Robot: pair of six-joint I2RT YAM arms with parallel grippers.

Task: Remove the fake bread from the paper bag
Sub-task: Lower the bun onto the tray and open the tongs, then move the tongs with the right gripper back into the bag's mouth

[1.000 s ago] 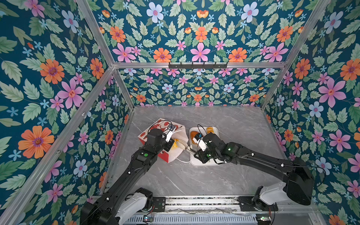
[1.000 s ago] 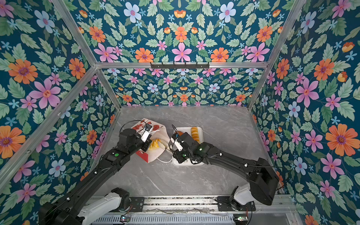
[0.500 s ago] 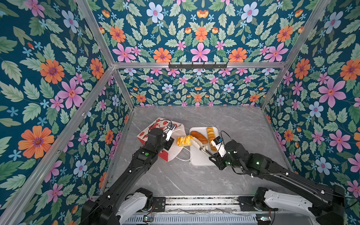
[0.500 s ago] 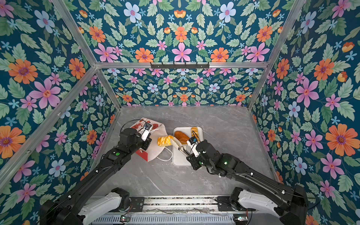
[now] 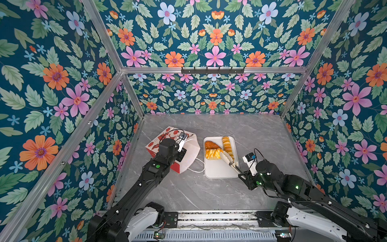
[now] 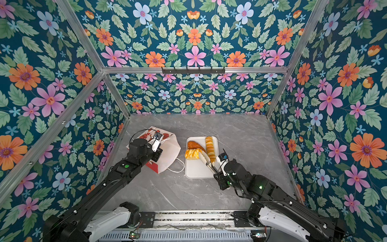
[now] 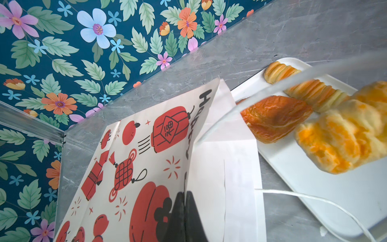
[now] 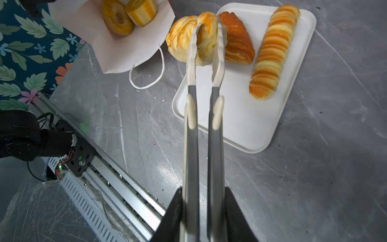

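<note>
The paper bag (image 5: 189,156) lies tilted on the table, mouth toward the white tray (image 5: 217,172). My left gripper (image 7: 185,194) is shut on the bag's rim (image 7: 146,157). My right gripper (image 8: 204,192) is shut on a pair of tongs (image 8: 204,125). The tongs' white tips pinch a yellow braided roll (image 8: 182,39) of fake bread at the tray's left edge (image 5: 212,154). A dark brown bun (image 5: 210,145) and a ridged long roll (image 5: 227,146) lie on the tray. Inside the bag sit a ring (image 8: 117,17) and a striped yellow-orange piece (image 8: 141,9).
A white cord handle (image 5: 199,167) of the bag loops on the grey table between bag and tray. A metal rail (image 8: 117,178) runs along the table's front edge. Floral walls close in the left, back and right sides.
My right arm has drawn back to the right, carrying the yellow braided roll in the tongs from the bag's mouth over to the tray. The left gripper has kept its hold on the bag.
</note>
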